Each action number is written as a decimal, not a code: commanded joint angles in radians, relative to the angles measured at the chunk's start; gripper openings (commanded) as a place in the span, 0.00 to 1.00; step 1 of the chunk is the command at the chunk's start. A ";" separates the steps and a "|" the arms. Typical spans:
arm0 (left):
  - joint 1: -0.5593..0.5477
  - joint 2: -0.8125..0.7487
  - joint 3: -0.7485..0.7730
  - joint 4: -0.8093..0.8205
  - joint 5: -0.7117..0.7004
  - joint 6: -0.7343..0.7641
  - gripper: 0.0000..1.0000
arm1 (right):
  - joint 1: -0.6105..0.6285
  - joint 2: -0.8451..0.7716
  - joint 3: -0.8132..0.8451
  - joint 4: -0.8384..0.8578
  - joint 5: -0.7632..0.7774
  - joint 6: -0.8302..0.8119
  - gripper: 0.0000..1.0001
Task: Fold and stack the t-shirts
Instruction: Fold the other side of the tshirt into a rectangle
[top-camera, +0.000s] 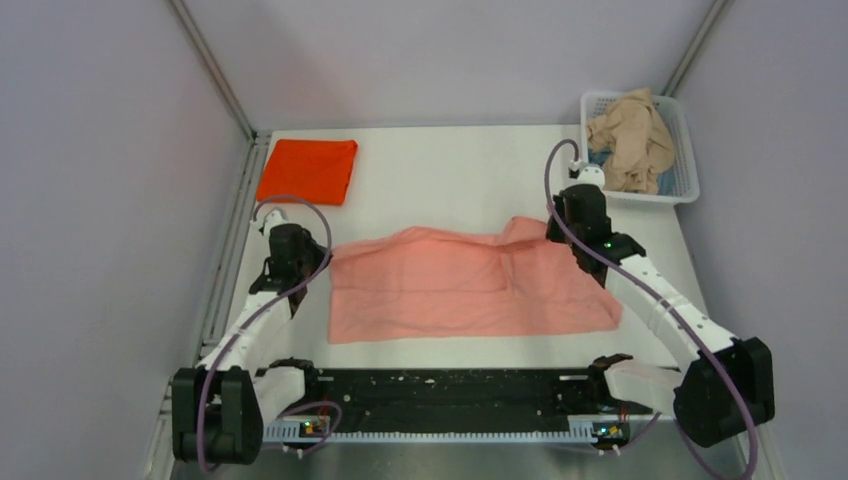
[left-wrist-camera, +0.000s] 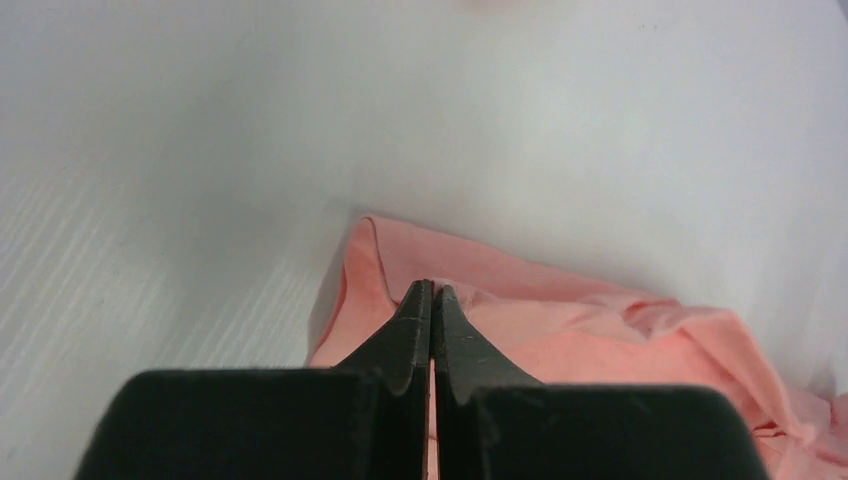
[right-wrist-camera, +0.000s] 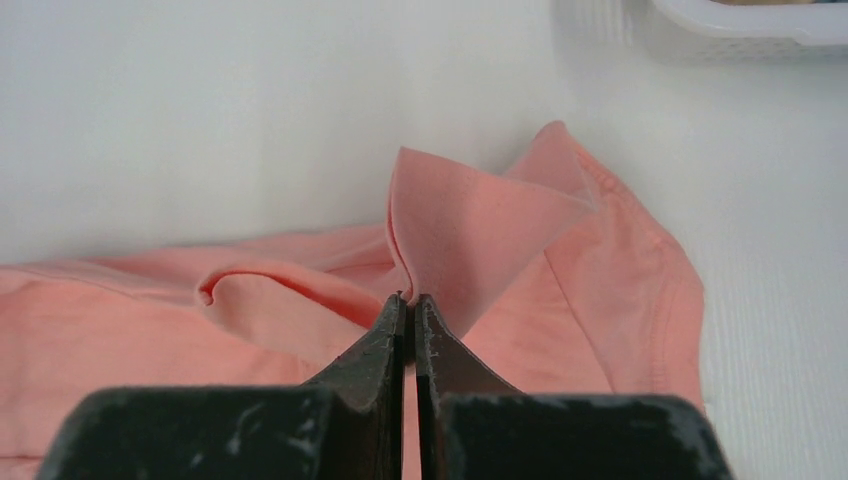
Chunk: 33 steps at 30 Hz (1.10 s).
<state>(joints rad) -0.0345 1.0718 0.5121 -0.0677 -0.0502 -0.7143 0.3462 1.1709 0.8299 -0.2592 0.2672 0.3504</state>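
Observation:
The salmon-pink t-shirt (top-camera: 460, 285) lies spread across the middle of the table. My left gripper (top-camera: 322, 262) is at the shirt's left edge. In the left wrist view the gripper (left-wrist-camera: 432, 292) is shut, with the pink cloth (left-wrist-camera: 600, 340) pinched at its tips. My right gripper (top-camera: 558, 238) is at the shirt's far right corner. In the right wrist view it (right-wrist-camera: 407, 298) is shut on a raised fold of the pink shirt (right-wrist-camera: 470, 230). The orange-red t-shirt (top-camera: 308, 170) lies folded at the back left. The beige-tan t-shirt (top-camera: 630, 140) is crumpled in the basket.
A white lattice basket (top-camera: 684, 150) stands at the back right corner; its rim also shows in the right wrist view (right-wrist-camera: 740, 20). Grey walls enclose the table on three sides. A black rail (top-camera: 450, 395) runs between the arm bases at the near edge.

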 joint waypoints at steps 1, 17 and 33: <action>-0.002 -0.100 -0.034 0.023 -0.088 -0.041 0.00 | 0.011 -0.106 -0.032 -0.068 -0.009 0.019 0.00; -0.002 -0.217 -0.203 0.084 -0.075 -0.115 0.00 | 0.012 -0.339 -0.192 -0.262 -0.029 0.182 0.00; -0.002 -0.397 -0.091 -0.138 -0.134 -0.180 0.99 | 0.013 -0.751 -0.338 -0.310 -0.116 0.357 0.99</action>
<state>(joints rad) -0.0349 0.7036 0.3496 -0.2222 -0.2249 -0.8993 0.3470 0.4656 0.4820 -0.6529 0.1551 0.6884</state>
